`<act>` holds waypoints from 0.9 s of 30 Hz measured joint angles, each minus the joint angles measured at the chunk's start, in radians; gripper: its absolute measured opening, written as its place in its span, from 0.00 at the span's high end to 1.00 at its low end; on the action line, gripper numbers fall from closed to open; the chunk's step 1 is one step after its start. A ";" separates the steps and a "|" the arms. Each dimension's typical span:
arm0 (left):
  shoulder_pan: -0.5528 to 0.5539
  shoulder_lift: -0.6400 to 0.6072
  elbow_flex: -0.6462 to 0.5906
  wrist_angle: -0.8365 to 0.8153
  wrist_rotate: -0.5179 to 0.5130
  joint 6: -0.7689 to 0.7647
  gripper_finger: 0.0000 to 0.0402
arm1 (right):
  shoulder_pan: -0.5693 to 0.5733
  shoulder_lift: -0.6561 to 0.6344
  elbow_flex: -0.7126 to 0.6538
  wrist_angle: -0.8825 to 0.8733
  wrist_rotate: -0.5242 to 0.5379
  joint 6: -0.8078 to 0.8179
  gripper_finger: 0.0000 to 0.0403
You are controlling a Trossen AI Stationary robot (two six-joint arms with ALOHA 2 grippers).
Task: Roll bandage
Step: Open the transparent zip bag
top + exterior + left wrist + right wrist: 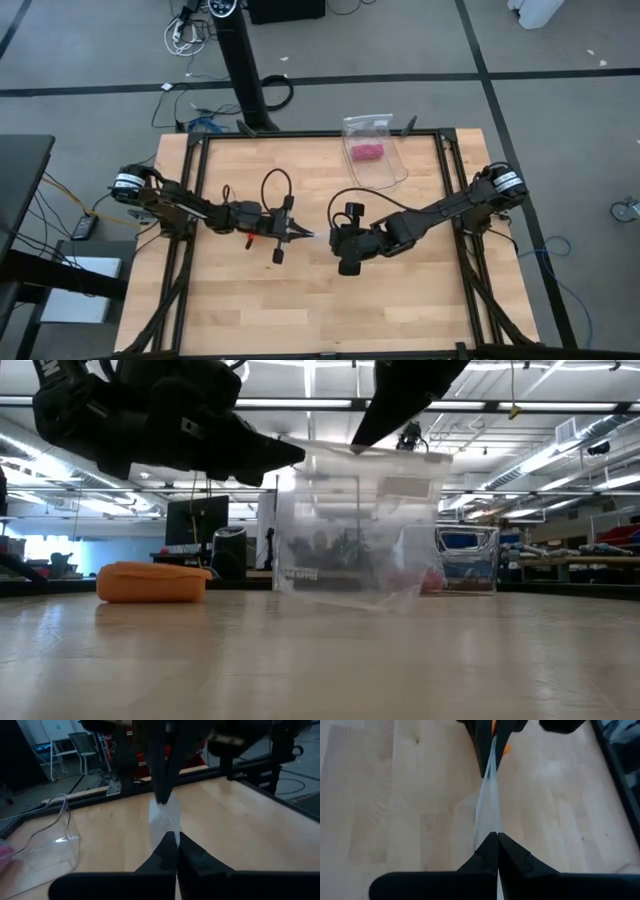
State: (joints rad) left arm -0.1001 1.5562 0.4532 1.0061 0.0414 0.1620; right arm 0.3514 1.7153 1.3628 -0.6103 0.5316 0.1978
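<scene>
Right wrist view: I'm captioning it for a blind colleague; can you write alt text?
The right pincer, shut, pinches one end of a pale translucent strip stretched above the wooden table to the left pincer, shut on its other end. A sliver of the orange bandage shows behind the left pincer.

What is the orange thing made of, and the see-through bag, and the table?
The bandage looks like soft, matte orange fabric: its edges are rounded and squashy. The bag looks like thin, clear, glossy plastic; you can see through it, and it crinkles. The table looks like pale wood, with plank lines and grain.
</scene>
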 joint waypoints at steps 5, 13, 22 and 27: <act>0.000 0.000 0.030 -0.010 0.000 -0.013 1.00 | -0.019 0.000 0.000 -0.017 -0.013 -0.005 1.00; 0.000 0.000 0.043 -0.048 -0.060 -0.045 1.00 | -0.030 -0.003 0.021 -0.043 -0.073 0.008 0.96; -0.001 0.000 0.043 -0.046 -0.098 -0.099 1.00 | -0.024 -0.007 0.032 -0.062 -0.094 0.025 0.99; -0.009 0.000 0.043 -0.049 -0.096 -0.094 1.00 | -0.025 -0.008 0.040 -0.087 -0.064 0.029 0.99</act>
State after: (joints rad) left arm -0.1092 1.5566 0.4965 0.9570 -0.0545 0.0680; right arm 0.3262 1.7076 1.4029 -0.6971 0.4677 0.2268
